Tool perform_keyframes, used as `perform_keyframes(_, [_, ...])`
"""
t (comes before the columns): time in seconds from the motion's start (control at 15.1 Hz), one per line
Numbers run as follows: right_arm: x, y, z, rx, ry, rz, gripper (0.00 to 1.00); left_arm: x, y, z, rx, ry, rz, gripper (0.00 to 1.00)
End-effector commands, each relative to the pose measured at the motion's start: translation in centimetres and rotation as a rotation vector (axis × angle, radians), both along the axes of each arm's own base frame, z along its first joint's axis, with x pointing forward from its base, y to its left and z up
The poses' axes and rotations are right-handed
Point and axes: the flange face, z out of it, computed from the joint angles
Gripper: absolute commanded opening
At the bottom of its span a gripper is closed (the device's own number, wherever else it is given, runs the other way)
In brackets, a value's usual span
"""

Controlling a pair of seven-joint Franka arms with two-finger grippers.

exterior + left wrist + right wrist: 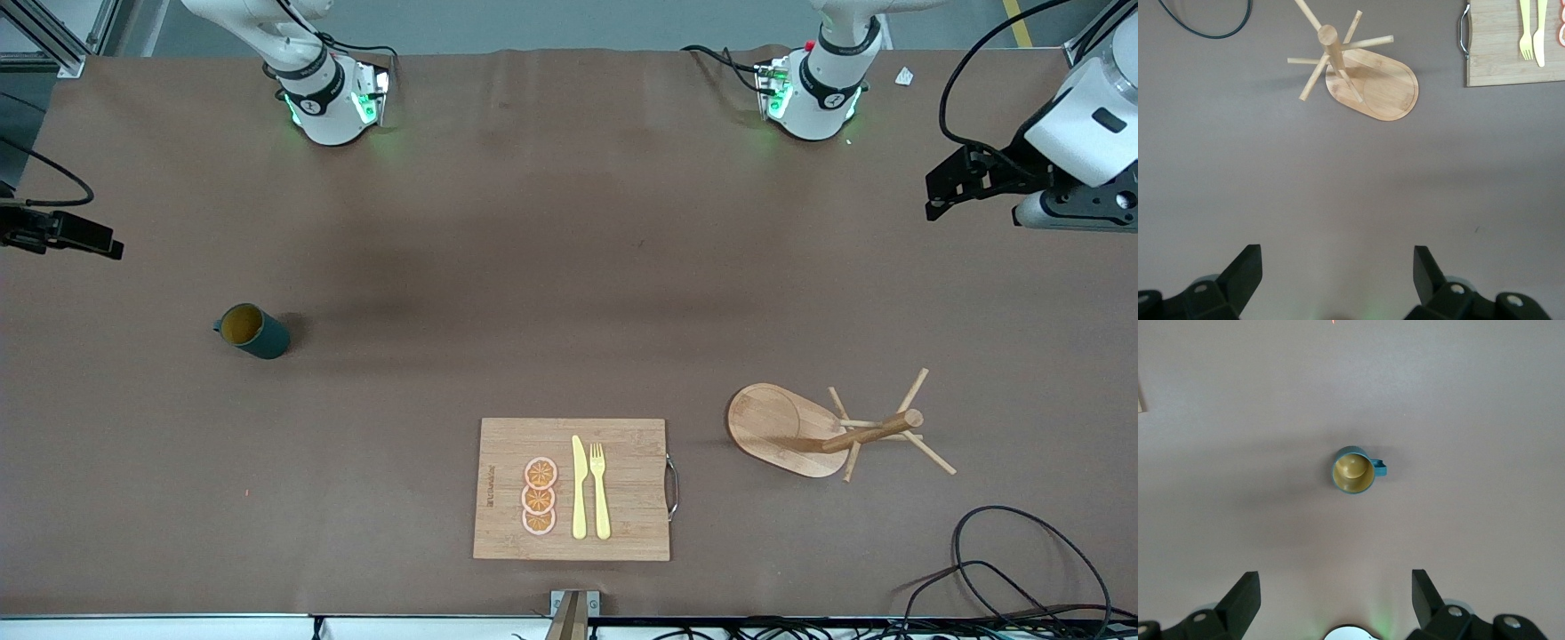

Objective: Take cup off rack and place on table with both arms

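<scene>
The dark teal cup [253,331] [1354,470] stands upright on the brown table [569,267] toward the right arm's end, its yellow-brown inside showing and its handle to one side. The wooden rack [772,418] [1388,87] stands toward the left arm's end, and nothing hangs on its pegs. My right gripper [105,244] [1336,587] hangs open and empty over the table at the right arm's end, apart from the cup. At the left arm's end my left gripper [935,191] [1338,267] hangs open and empty over bare table, well off the rack.
A bamboo cutting board [622,524] [1498,60] lies close to the front camera, with a yellow knife [579,489], a yellow fork [600,493] and three orange slices [539,496] on it. Black cable loops [1022,569] lie nearer the front camera than the rack.
</scene>
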Motion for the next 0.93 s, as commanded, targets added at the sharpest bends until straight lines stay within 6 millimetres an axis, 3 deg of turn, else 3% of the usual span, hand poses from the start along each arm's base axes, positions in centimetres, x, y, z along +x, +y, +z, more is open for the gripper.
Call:
perform_keyframes(0.0, [-1.6, 0.1, 1.3, 0.017, -0.012, -0.018, 1.00, -0.4, 0.0, 0.6, -0.011, 0.000, 0.004, 1.00])
perform_keyframes(0.2, [-3.1, 0.3, 1.9, 0.019, -0.017, -0.016, 1.00, -0.5, 0.0, 0.7, -0.008, -0.003, 0.012, 1.00])
perform_keyframes(0.86, [-5.6, 2.1, 5.0, 0.010, -0.068, 0.024, 1.00, -0.5, 0.1, 0.6, 0.000, -0.002, 0.009, 1.00])
